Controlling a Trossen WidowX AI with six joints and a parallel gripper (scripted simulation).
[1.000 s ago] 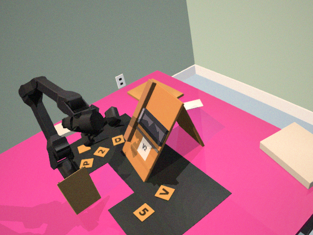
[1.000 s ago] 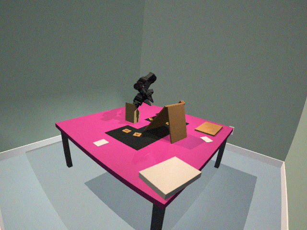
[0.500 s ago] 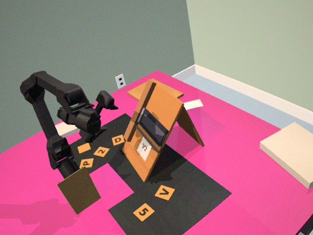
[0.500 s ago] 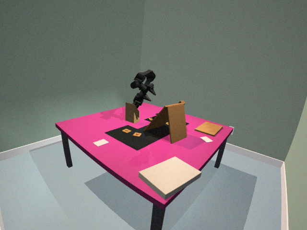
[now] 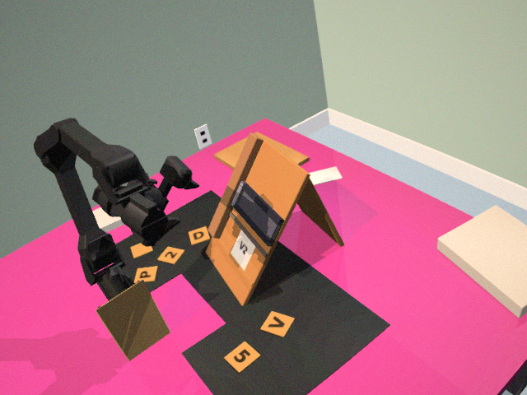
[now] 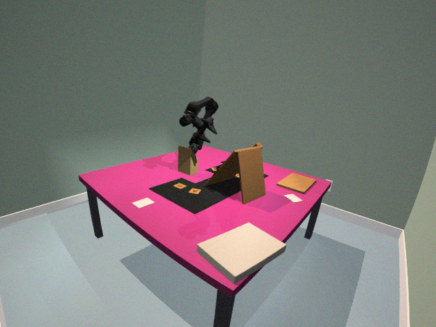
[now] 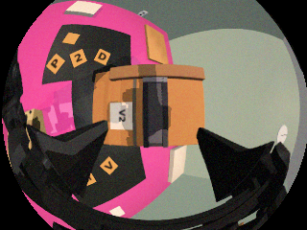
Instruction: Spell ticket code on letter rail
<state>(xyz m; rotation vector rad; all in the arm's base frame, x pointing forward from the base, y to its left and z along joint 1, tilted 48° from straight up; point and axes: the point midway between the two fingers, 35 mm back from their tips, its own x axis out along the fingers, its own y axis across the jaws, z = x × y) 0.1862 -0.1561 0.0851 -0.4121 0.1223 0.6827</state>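
Observation:
The orange board [image 5: 278, 165] [image 6: 253, 176] [image 7: 186, 110] leans like a tent. Its dark rail [image 5: 257, 212] [image 7: 154, 110] shows no tile. The white ticket [image 5: 243, 249] [image 7: 121, 116] below reads V2. The V tile [image 5: 277, 323] [image 6: 195, 191] [image 7: 108, 166] and 5 tile [image 5: 242, 355] [image 6: 180, 185] lie on the black mat [image 5: 340, 316] [image 6: 193, 206]. The 2 tile [image 5: 170, 255] [image 7: 78, 57], D tile [image 5: 198, 234] [image 7: 102, 57] and P tile [image 5: 146, 274] [image 7: 56, 63] lie beyond the board's left side. My gripper [image 5: 188, 202] [image 6: 212, 137] [image 7: 153, 128] is open and empty, raised off the board.
A letterless-looking orange tile [image 5: 140, 251] [image 7: 71, 38] lies near the 2. A brown panel [image 5: 133, 325] [image 6: 184, 161] stands by the arm's base. A flat orange slab [image 5: 225, 155] [image 6: 296, 182] [image 7: 155, 43] lies behind the board. A cream block [image 5: 485, 255] [image 6: 242, 244] lies near a counter corner.

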